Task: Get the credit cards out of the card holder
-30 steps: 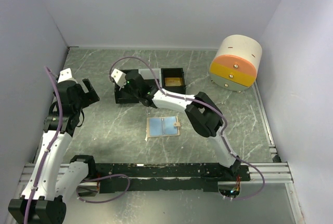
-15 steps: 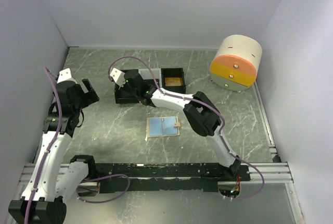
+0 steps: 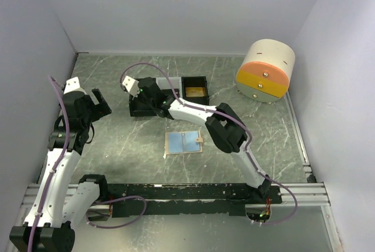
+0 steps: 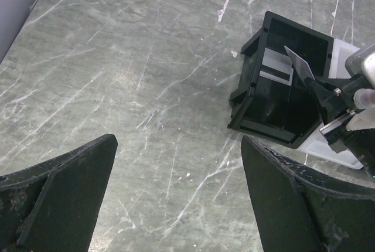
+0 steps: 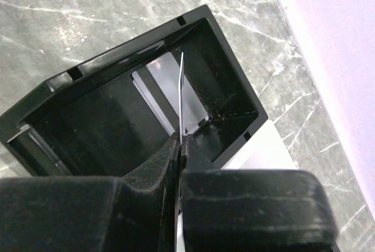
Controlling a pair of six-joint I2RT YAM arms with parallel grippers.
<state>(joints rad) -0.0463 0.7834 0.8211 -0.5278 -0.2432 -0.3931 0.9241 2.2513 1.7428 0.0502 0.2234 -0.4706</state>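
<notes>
The card holder (image 3: 184, 142) lies open on the table's middle, pale blue inside with a tan tab at its right edge. My right gripper (image 3: 146, 96) hangs over the left compartment of the black tray (image 3: 138, 112), shut on a credit card (image 5: 181, 91) that I see edge-on, pointing down into the compartment. A pale grey card (image 5: 167, 85) lies on that compartment's floor. From the left wrist, the held credit card (image 4: 300, 64) slants above the tray (image 4: 249, 94). My left gripper (image 4: 179, 190) is open over bare table to the tray's left.
The tray's right black compartment (image 3: 195, 91) holds something tan. A round cream drawer unit (image 3: 266, 71) with orange and yellow fronts stands at the back right. Grey walls close the table on three sides.
The right gripper has shifted slightly left and back over the tray with the card still in it. The left arm and the card holder have not moved.
</notes>
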